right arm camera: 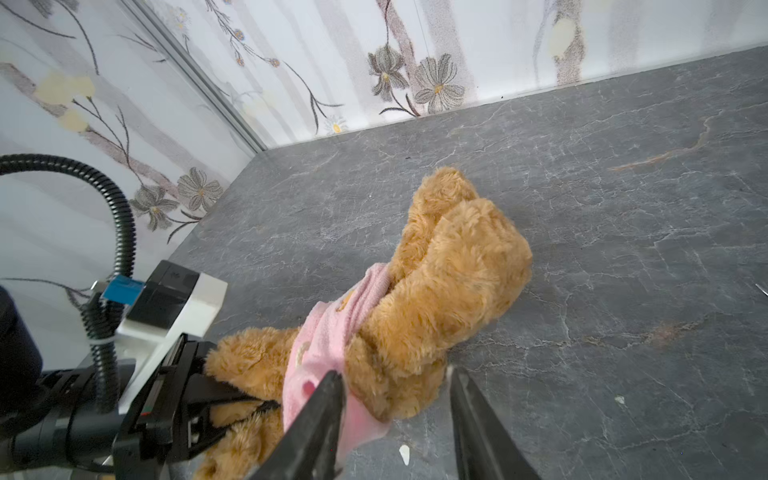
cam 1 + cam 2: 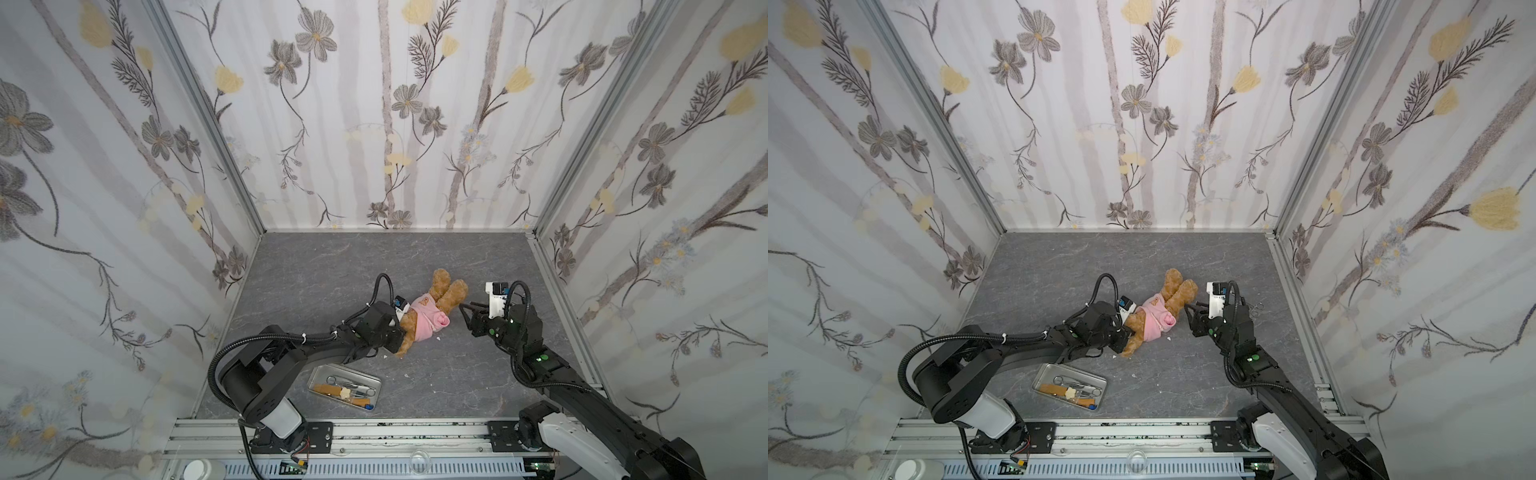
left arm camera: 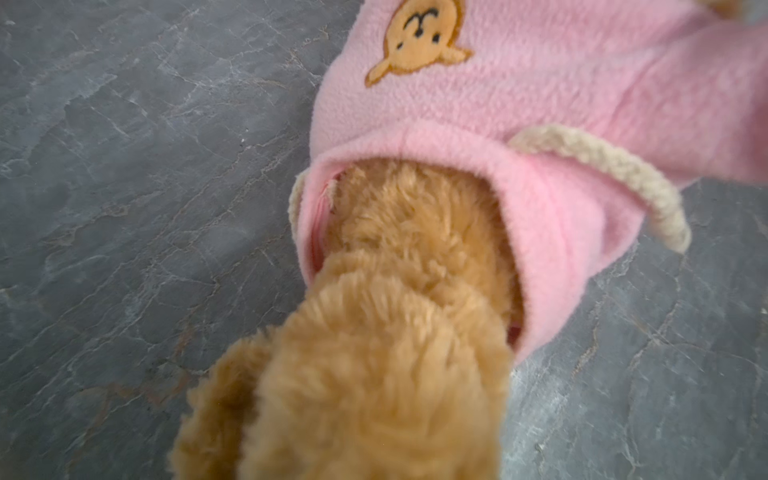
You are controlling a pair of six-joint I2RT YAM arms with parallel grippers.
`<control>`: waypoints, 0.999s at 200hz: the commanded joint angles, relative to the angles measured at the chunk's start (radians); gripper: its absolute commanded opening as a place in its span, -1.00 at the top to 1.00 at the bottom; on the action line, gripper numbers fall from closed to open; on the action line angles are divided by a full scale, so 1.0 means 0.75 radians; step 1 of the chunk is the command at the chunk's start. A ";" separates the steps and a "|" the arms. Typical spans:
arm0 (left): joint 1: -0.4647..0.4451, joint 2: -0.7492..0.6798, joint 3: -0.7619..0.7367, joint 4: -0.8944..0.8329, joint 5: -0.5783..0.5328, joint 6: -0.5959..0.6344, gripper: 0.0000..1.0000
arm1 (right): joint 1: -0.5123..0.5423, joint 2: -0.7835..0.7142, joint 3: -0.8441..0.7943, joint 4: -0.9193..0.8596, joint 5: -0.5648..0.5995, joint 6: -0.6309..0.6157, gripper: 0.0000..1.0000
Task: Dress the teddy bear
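Observation:
The teddy bear [image 2: 451, 293] [image 2: 1179, 291] lies on the grey table with its legs toward the back wall. A pink shirt [image 2: 424, 318] [image 2: 1152, 318] with a bear-face print is round its middle. My left gripper [image 2: 402, 332] [image 2: 1126, 334] is at the bear's near end. In the right wrist view its black fingers [image 1: 232, 395] are clamped on the golden fur [image 1: 449, 266]. The left wrist view shows only fur [image 3: 386, 374] and shirt [image 3: 498, 104], no fingers. My right gripper [image 2: 463, 313] [image 1: 395, 386] stands open at the bear's right side, with its fingers clear of the bear and shirt.
A metal tray [image 2: 349, 371] [image 2: 1075, 370] with scissors and several small tools sits near the front left, just in front of the left arm. Small white crumbs [image 1: 404, 454] lie on the table by the bear. Flowered walls close in the table on three sides.

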 commanded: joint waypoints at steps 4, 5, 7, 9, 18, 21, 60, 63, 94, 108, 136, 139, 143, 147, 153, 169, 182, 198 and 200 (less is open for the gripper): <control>0.081 -0.066 -0.010 0.044 0.301 0.032 1.00 | 0.008 -0.061 -0.005 -0.047 -0.115 -0.065 0.15; 0.085 -0.070 -0.010 0.045 0.307 0.034 1.00 | 0.009 -0.064 -0.006 -0.049 -0.116 -0.066 0.15; 0.091 -0.076 -0.012 0.049 0.327 0.036 1.00 | 0.010 -0.069 -0.007 -0.051 -0.124 -0.070 0.16; 0.100 -0.081 -0.012 0.053 0.344 0.038 1.00 | 0.011 -0.074 -0.007 -0.050 -0.132 -0.075 0.17; 0.129 -0.110 -0.019 0.071 0.436 0.044 1.00 | 0.014 -0.091 -0.014 -0.041 -0.187 -0.104 0.22; 0.139 -0.115 -0.019 0.077 0.461 0.046 1.00 | 0.016 -0.096 -0.019 -0.032 -0.208 -0.112 0.24; 0.198 -0.156 -0.017 0.101 0.712 0.064 1.00 | 0.033 -0.075 -0.055 0.143 -0.454 -0.142 0.59; 0.198 -0.159 -0.018 0.100 0.726 0.067 1.00 | 0.035 -0.071 -0.052 0.148 -0.455 -0.147 0.61; 0.203 -0.173 -0.011 0.106 0.817 0.063 1.00 | 0.044 -0.019 -0.043 0.198 -0.406 -0.162 0.82; 0.204 -0.175 -0.007 0.107 0.837 0.051 1.00 | 0.054 -0.001 -0.056 0.245 -0.436 -0.159 0.85; 0.205 -0.182 -0.003 0.108 0.849 0.031 1.00 | 0.089 -0.014 -0.075 0.253 -0.439 -0.173 0.83; 0.207 -0.182 -0.002 0.108 0.850 0.031 1.00 | 0.088 -0.021 -0.078 0.254 -0.436 -0.171 0.82; 0.209 -0.181 -0.002 0.108 0.855 0.028 1.00 | 0.089 -0.033 -0.084 0.256 -0.430 -0.170 0.82; 0.210 -0.182 -0.002 0.108 0.856 0.025 1.00 | 0.090 -0.047 -0.095 0.255 -0.418 -0.168 0.81; 0.214 -0.180 0.000 0.110 0.864 0.017 1.00 | 0.090 -0.072 -0.107 0.249 -0.390 -0.161 0.81; 0.225 -0.173 0.006 0.117 0.897 -0.004 1.00 | 0.093 -0.142 -0.139 0.220 -0.323 -0.163 0.81; 0.231 -0.172 0.009 0.120 0.922 -0.012 1.00 | 0.097 -0.188 -0.166 0.213 -0.312 -0.169 0.81; 0.235 -0.167 0.014 0.122 0.943 -0.016 1.00 | 0.108 -0.219 -0.192 0.233 -0.334 -0.177 0.81; 0.236 -0.168 0.014 0.122 0.946 -0.016 1.00 | 0.109 -0.220 -0.195 0.236 -0.336 -0.177 0.81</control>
